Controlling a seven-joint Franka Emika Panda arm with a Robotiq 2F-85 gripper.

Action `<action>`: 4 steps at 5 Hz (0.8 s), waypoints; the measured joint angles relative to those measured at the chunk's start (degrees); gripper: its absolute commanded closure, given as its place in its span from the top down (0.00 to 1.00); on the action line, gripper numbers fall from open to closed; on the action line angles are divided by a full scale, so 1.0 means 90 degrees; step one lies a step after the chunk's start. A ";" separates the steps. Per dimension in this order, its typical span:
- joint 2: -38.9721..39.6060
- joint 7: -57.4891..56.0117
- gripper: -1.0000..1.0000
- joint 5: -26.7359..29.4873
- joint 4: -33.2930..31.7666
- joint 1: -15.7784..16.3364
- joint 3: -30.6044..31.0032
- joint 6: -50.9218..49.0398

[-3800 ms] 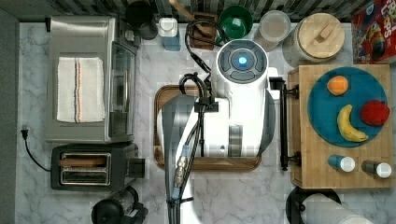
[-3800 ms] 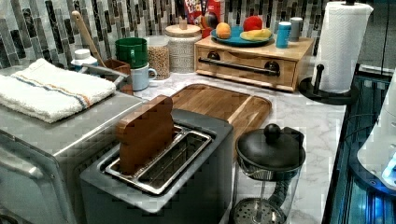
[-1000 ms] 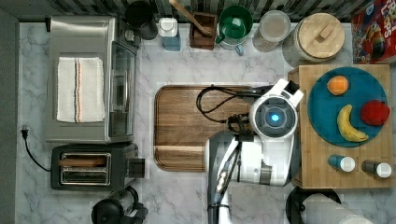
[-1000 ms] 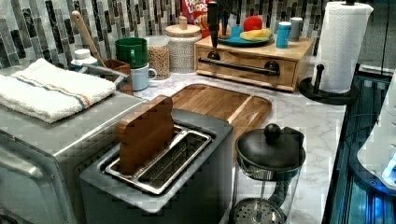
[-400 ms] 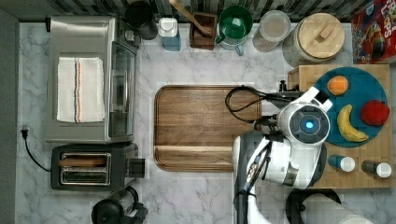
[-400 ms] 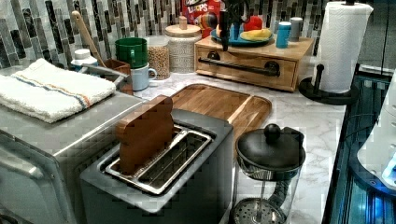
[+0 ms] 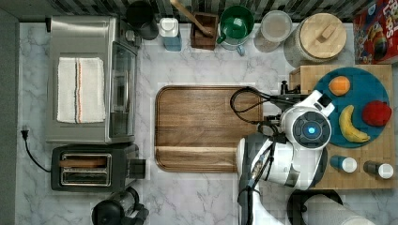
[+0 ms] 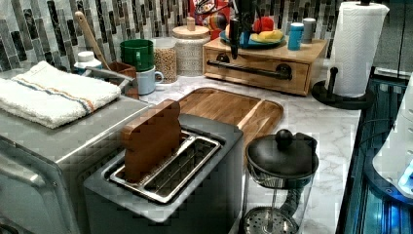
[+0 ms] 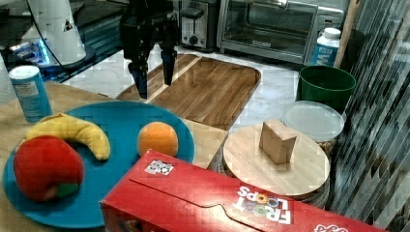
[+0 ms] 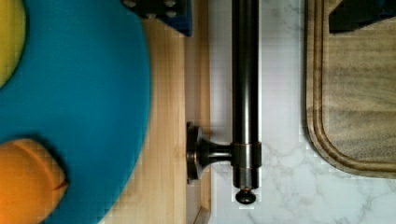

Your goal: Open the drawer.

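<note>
The drawer [image 8: 258,66] is pale, matt wood with fine straight grain, and its bar handle [image 10: 245,93] is dark metal with a soft satin sheen. The surface [image 7: 197,201] is glossy white marble with grey veins. The tray [image 7: 202,126] is darker brown wood, smooth and lightly lustrous. The plate [image 9: 121,130] looks like smooth teal plastic. The toaster oven [image 7: 89,33] is brushed metal, and a white woven cloth towel [image 7: 80,89] lies on it. The cereal box [image 9: 217,198] is glossy red cardboard. The paper towel roll [image 8: 358,44] is embossed white paper.
</note>
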 measured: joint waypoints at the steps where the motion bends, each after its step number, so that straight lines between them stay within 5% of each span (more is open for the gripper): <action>1: 0.0146 0.0000 1.00 0.0040 -0.0087 0.0009 0.0000 0.0286; 4: 0.0511 0.0106 1.00 -0.0338 -0.0286 0.0017 -0.0008 0.0479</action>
